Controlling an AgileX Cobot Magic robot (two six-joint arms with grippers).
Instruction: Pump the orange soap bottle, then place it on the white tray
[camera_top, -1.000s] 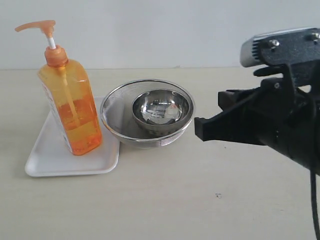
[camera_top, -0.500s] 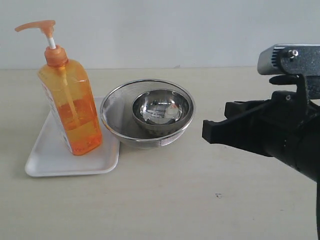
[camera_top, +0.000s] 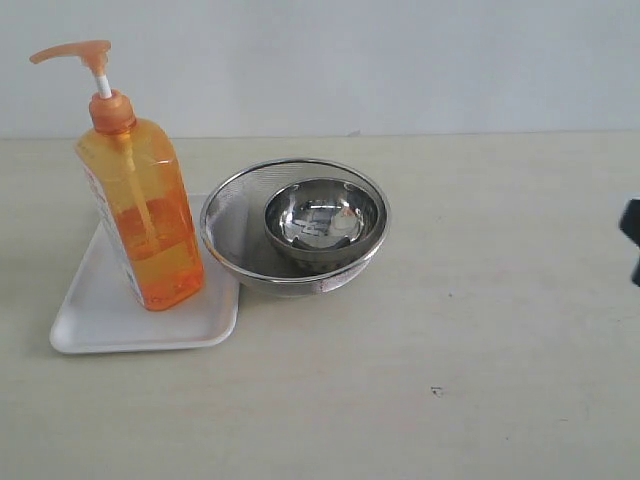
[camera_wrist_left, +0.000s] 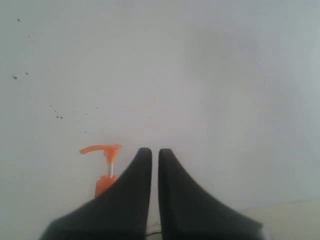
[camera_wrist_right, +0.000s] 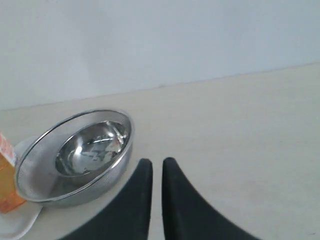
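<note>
The tall translucent orange plastic soap bottle (camera_top: 140, 215) stands upright on the flat white rectangular tray (camera_top: 100, 325), at the left of the pale beige surface (camera_top: 450, 380) in the exterior view. It sits toward the tray's right side, and its orange pump head is raised on a white stem with the spout pointing left. A white-and-red label shows along the bottle's left face.

Close against the tray's right edge sits a round steel mesh strainer bowl (camera_top: 235, 225), with a smaller polished steel bowl (camera_top: 322, 220) nested inside it (whether strainer and tray actually touch is hard to tell).

Neither gripper is near the bottle. In the exterior view only a black sliver of the robot (camera_top: 632, 240) shows at the far right edge, well apart from everything on the surface.

The left gripper (camera_wrist_left: 154, 152) has its fingers pressed together with just a thin slit between them, pinching nothing. The bottle's pump head is visible beyond them against the plain wall (camera_wrist_left: 200, 75). The right gripper (camera_wrist_right: 156, 162) is likewise pressed together and empty, held well away from the strainer.
</note>
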